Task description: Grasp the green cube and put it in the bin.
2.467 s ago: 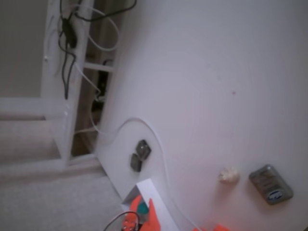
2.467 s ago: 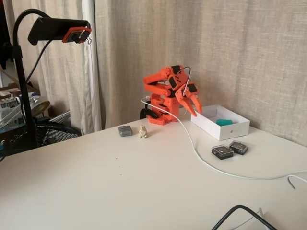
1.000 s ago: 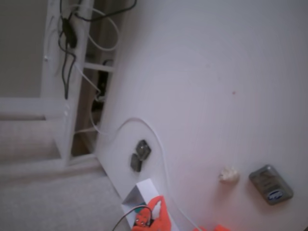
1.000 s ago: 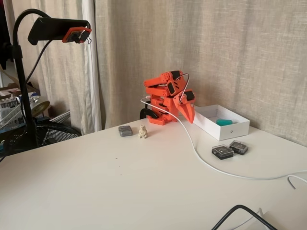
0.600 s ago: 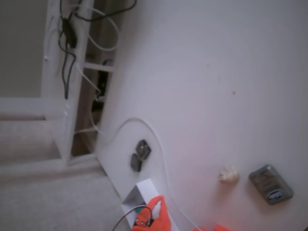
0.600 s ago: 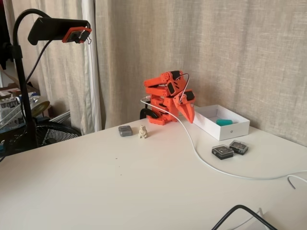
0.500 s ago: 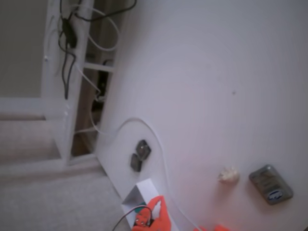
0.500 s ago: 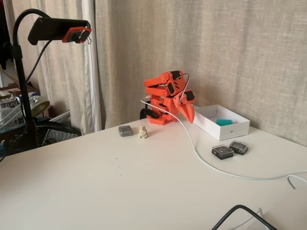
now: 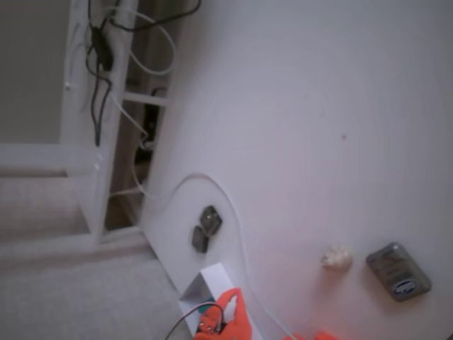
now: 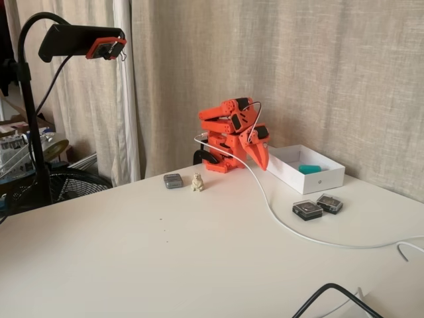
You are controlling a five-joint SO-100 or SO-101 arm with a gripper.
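The green cube [image 10: 309, 169] lies inside the white bin [image 10: 301, 179] at the table's far right, against the curtain. My orange gripper [image 10: 263, 163] hangs shut and empty, tip down, just left of the bin's near-left corner, with the arm folded back over its base. From above, only a corner of the bin [image 9: 205, 284] shows at the bottom edge, with the gripper [image 9: 232, 300] beside it. The cube is partly visible in that view.
Two small dark grey pieces [image 10: 318, 206] [image 9: 205, 228] sit in front of the bin. A white cable [image 10: 278, 220] runs across the table from the arm. A grey fob [image 10: 173, 180] [image 9: 398, 271] and a small beige figure [image 10: 197, 182] [image 9: 336, 258] lie left of the base.
The gripper, open beside the bin 2.5 s ago, has shut and drawn back toward the base. Nothing has moved in the last second. The cube stays in the bin.
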